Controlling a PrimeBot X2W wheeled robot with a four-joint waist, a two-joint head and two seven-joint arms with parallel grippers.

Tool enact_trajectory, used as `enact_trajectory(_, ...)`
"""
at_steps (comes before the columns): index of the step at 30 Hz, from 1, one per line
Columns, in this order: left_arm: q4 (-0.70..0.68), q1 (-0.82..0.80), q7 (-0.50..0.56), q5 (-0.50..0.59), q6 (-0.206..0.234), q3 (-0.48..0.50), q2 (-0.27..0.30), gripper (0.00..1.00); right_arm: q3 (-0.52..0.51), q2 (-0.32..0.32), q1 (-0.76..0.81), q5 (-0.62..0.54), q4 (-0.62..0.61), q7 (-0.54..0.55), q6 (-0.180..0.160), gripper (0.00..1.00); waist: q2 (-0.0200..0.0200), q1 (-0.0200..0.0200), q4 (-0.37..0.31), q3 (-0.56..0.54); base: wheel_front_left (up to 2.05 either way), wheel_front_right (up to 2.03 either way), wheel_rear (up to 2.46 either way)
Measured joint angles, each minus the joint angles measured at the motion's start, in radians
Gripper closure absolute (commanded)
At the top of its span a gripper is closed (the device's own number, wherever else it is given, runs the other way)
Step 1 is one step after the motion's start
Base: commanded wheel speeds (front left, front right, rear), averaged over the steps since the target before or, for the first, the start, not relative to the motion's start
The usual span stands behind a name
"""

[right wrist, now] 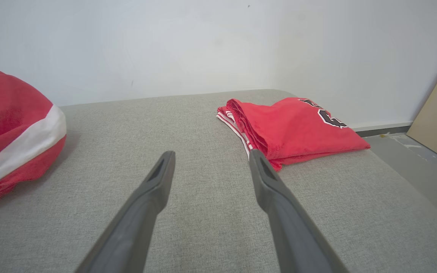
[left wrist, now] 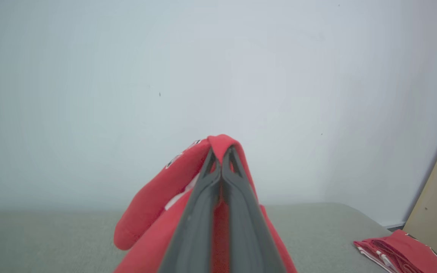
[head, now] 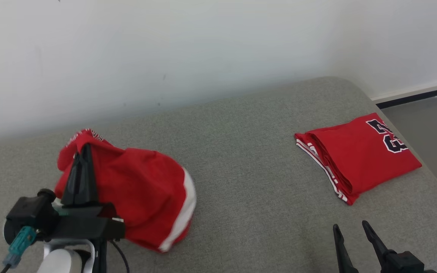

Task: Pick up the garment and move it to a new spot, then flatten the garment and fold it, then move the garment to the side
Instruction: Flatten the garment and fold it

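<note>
Red garment (head: 146,189) is hanging bunched over the left of the grey cushion (head: 241,151), its top fold being pinched between the pressed-together fingers of the left gripper (head: 85,151). Right gripper (head: 350,226) is hovering with fingers spread, holding nothing, near a folded red jersey (head: 359,155).

Grey fabric surface (head: 241,151), folded jersey (head: 359,155), red garment (head: 146,189)
</note>
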Motion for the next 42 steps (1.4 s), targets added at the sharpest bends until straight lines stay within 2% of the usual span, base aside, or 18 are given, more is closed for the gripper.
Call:
enact_trajectory(5,-0.151,-0.064,0.042,0.064,-0.001,-0.063,0.019,1.0,0.012,0.002,0.001,0.0,0.0,0.003,0.0,0.0,0.0,0.0,0.011,-0.008,0.0,0.0,0.0)
enact_trajectory(8,-0.138,-0.113,0.077,0.101,-0.047,-0.168,-0.011,1.0,0.024,0.001,-0.001,0.001,0.005,0.002,0.0,0.0,0.0,0.0,0.002,-0.005,0.0,0.0,0.0)
enact_trajectory(10,-0.066,-0.125,0.098,0.109,-0.08,-0.25,-0.051,1.0,0.026,0.001,-0.004,0.002,0.007,0.002,0.0,0.0,0.0,0.0,-0.008,-0.003,0.0,0.0,0.0)
enact_trajectory(11,-0.015,-0.124,0.106,0.11,-0.103,-0.298,-0.076,0.47,0.026,0.001,-0.005,0.003,0.009,0.001,0.0,0.0,0.0,0.0,-0.013,-0.001,0.0,0.0,0.0)
enact_trajectory(12,0.031,-0.123,0.11,0.109,-0.122,-0.345,-0.097,0.0,0.023,0.0,-0.008,0.006,0.01,0.001,0.0,0.0,0.0,0.0,-0.019,0.001,0.0,0.0,0.0)
enact_trajectory(14,0.126,-0.117,0.115,0.091,-0.147,-0.434,-0.128,0.0,0.021,0.0,-0.015,0.006,0.012,-0.001,0.0,0.0,0.0,0.0,-0.029,0.006,0.0,0.0,0.0)
enact_trajectory(17,0.219,-0.109,0.112,0.035,-0.163,-0.528,-0.142,0.0,0.012,0.0,-0.018,0.006,0.014,-0.006,0.0,0.0,0.0,0.0,-0.039,0.015,0.0,0.0,0.0)
enact_trajectory(21,0.26,-0.102,0.086,-0.067,-0.161,-0.58,-0.146,0.0,-0.01,0.001,-0.015,0.005,0.014,-0.008,0.0,0.0,0.0,0.0,-0.026,0.02,0.0,0.0,0.0)
enact_trajectory(25,0.305,-0.104,0.071,-0.102,-0.061,-0.541,-0.147,0.0,-0.006,0.003,-0.002,0.005,0.012,-0.006,0.0,0.0,0.0,0.0,0.007,0.016,0.0,0.0,0.0)
enact_trajectory(29,0.349,-0.073,0.126,-0.166,-0.004,-0.505,-0.146,0.0,0.007,0.006,0.0,0.006,0.012,-0.005,0.0,0.0,0.0,0.0,0.045,0.007,0.0,0.0,0.0)
enact_trajectory(35,0.396,-0.031,0.207,-0.222,0.023,-0.491,-0.145,0.0,0.024,0.01,-0.001,0.007,0.022,-0.006,0.0,0.0,0.0,0.0,0.079,-0.009,0.0,0.0,0.0)
enact_trajectory(42,0.466,-0.045,0.21,-0.244,0.031,-0.485,-0.146,0.0,0.026,0.009,-0.005,0.007,0.018,-0.005,0.0,0.0,0.0,0.0,0.047,-0.003,0.0,0.0,0.0)
